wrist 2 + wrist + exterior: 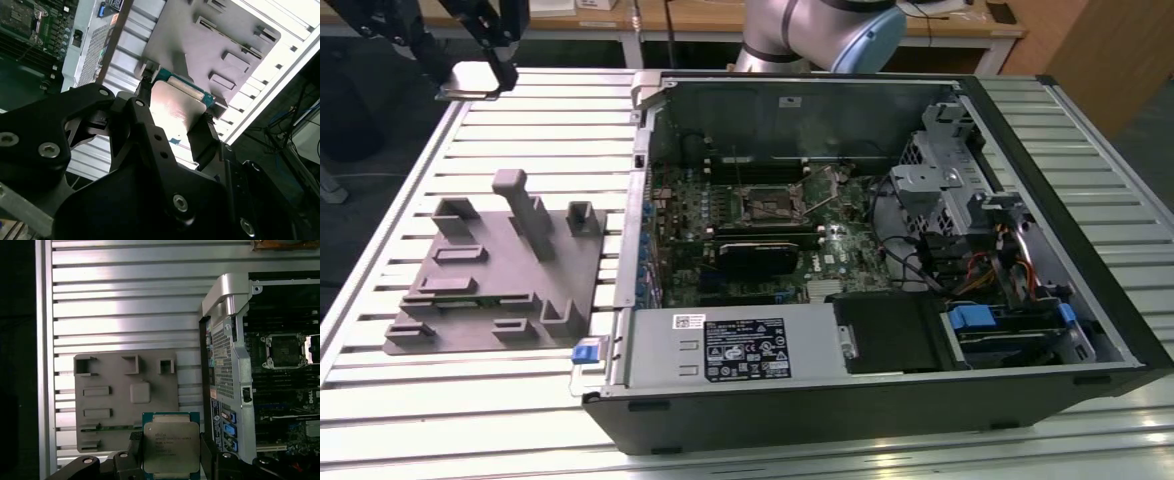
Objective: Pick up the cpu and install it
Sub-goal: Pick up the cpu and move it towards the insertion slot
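The cpu (171,447) is being carried in the air, silvery top facing the first wrist view and a thin green rim showing around it. The hand (176,102) is clenching it, gripping the chip by two opposite edges, with one black finger (208,454) pressing on each side. In the second wrist view the metal top is catching the light and glaring pale.

In the exterior view the hand and chip are hanging above the far corner of the bench (534,120) on the exterior view's left, clear of everything on it.

The grey fixture block (494,270) is lying flat on the slatted metal bench, its posts and pockets facing up, just beside the open computer case (854,400). The case is lying on its side with its panel off, exposing the motherboard (720,215). The socket (765,205) is sitting near the middle of the board, well apart from the held chip; in the first wrist view it is appearing as a dark square frame inside the case.

A silver power supply (734,345) is occupying the near side of the case. The arm (821,35) is rising behind the case's far wall.
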Robot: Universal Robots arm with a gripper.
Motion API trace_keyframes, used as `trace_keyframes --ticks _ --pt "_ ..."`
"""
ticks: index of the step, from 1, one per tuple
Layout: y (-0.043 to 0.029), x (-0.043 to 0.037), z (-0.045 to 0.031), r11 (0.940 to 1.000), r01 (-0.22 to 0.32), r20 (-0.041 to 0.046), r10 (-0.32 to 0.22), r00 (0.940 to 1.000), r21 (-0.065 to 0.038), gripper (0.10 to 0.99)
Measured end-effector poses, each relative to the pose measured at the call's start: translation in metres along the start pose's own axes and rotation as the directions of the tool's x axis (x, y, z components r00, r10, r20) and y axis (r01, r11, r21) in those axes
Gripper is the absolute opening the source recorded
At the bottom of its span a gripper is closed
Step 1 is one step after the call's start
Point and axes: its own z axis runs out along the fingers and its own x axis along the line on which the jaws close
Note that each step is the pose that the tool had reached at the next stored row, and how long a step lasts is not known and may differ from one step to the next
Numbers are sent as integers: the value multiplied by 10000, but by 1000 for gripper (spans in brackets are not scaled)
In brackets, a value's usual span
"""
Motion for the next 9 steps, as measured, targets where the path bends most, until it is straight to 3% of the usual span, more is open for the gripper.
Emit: trace_keyframes --ticks 9 --pt "11 -168 5 10000 0 0 0 10000 0 541"
